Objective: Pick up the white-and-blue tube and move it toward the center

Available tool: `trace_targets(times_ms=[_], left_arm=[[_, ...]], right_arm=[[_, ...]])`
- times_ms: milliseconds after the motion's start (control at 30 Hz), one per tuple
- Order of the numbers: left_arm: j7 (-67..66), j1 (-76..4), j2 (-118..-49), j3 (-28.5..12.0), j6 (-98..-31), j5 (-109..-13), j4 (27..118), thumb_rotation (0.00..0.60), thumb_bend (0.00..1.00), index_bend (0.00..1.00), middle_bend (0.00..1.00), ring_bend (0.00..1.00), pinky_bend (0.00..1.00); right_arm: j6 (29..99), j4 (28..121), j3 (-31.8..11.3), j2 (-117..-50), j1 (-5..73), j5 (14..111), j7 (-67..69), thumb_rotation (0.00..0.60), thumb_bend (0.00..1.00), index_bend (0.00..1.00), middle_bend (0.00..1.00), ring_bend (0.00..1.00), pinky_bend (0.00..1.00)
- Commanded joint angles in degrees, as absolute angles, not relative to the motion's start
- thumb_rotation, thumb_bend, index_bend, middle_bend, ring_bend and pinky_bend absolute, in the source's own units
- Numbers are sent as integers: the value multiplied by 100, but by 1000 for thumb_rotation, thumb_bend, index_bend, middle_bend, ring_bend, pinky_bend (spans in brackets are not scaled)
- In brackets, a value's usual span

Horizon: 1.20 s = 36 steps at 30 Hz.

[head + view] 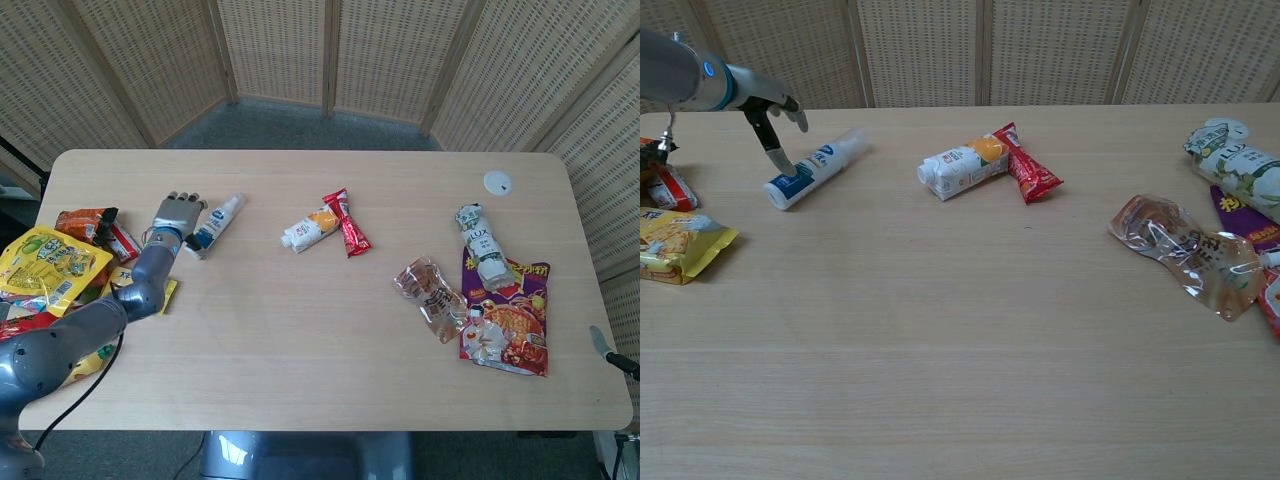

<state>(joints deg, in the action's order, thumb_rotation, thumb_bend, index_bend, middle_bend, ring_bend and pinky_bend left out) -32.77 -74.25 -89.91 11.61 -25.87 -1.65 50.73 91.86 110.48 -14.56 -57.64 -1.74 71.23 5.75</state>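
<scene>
The white-and-blue tube (215, 225) (820, 165) lies flat on the table at the left, its cap end pointing up and to the right. My left hand (176, 214) (774, 116) is just left of it with its fingers stretched out. In the chest view one fingertip (781, 162) touches the tube's side near its lower end. The hand grips nothing. On my right side only a black finger with a grey tip (600, 343) shows at the table's right edge, too little to read.
Snack bags (52, 262) crowd the left edge beside my arm. A small carton (310, 229) and a red packet (346, 222) lie mid-table. A clear wrapper (432, 297), a Lux pack (480, 243) and a printed bag (506, 322) sit at the right.
</scene>
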Motion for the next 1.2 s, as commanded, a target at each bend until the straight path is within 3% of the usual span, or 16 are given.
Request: trace_targets(times_ms=[33, 533, 1200], left_arm=[[-3349, -7406, -8989, 1196, -2608, -159, 4985, 483, 86, 163, 0, 0, 0], [-3887, -7425, -10027, 1089, -2325, 200, 3947, 482, 87, 168, 0, 0, 0], [-3866, -7488, -10045, 585, -2480, -456, 4414, 484, 87, 165, 0, 0, 0]], right_arm=[[9168, 11073, -1450, -5741, -182, 7133, 638, 600, 237, 49, 0, 0, 0], [9118, 11114, -1428, -5663, -203, 7143, 823, 600, 236, 49, 0, 0, 0], [9109, 11129, -1422, -5626, -210, 7153, 936, 600, 235, 49, 0, 0, 0]])
